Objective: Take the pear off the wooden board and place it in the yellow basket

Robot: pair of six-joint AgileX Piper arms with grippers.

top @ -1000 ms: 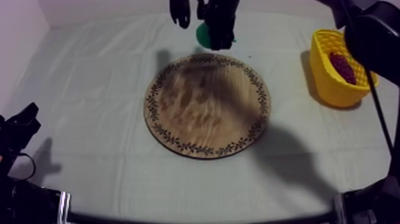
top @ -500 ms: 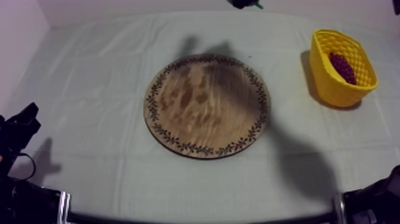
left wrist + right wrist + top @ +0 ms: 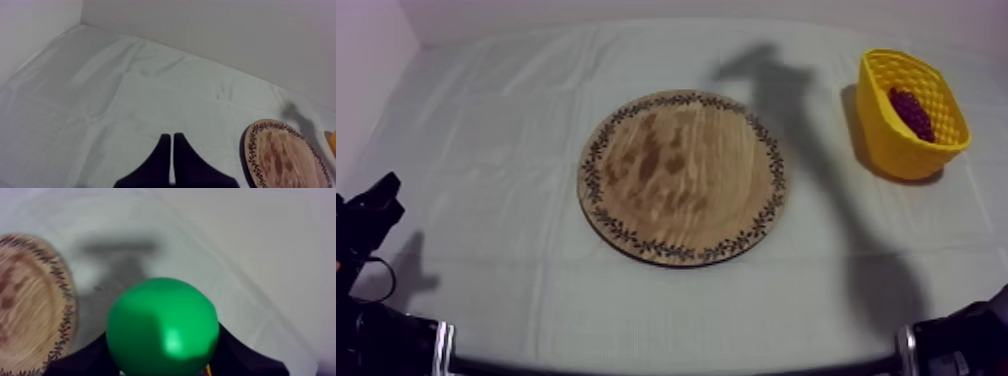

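The green pear (image 3: 164, 325) hangs above the cloth, off the wooden board (image 3: 30, 298), gripped between the black fingers (image 3: 240, 355) of my right gripper (image 3: 165, 358), which is shut on it. In the top view the round wooden board (image 3: 682, 176) lies bare in the middle of the table. The yellow basket (image 3: 891, 140) stands at the far right with a bunch of dark grapes (image 3: 911, 113) inside. My left gripper (image 3: 171, 150) is shut on nothing, its fingers together as a narrow wedge above bare cloth, with the board (image 3: 282, 155) off to its side. It rests low at the table's left (image 3: 371, 212).
A dark shadow of the raised arm (image 3: 776, 75) falls on the cloth between the board and the basket. The base of my right arm (image 3: 961, 345) sits at the near right edge. Wrinkled cloth (image 3: 486, 130) lies open to the left of the board.
My right arm, holding the pear behind the board's far edge, has lifted out of the top view. Its shadow has slid right towards the basket. The left arm has stayed still.
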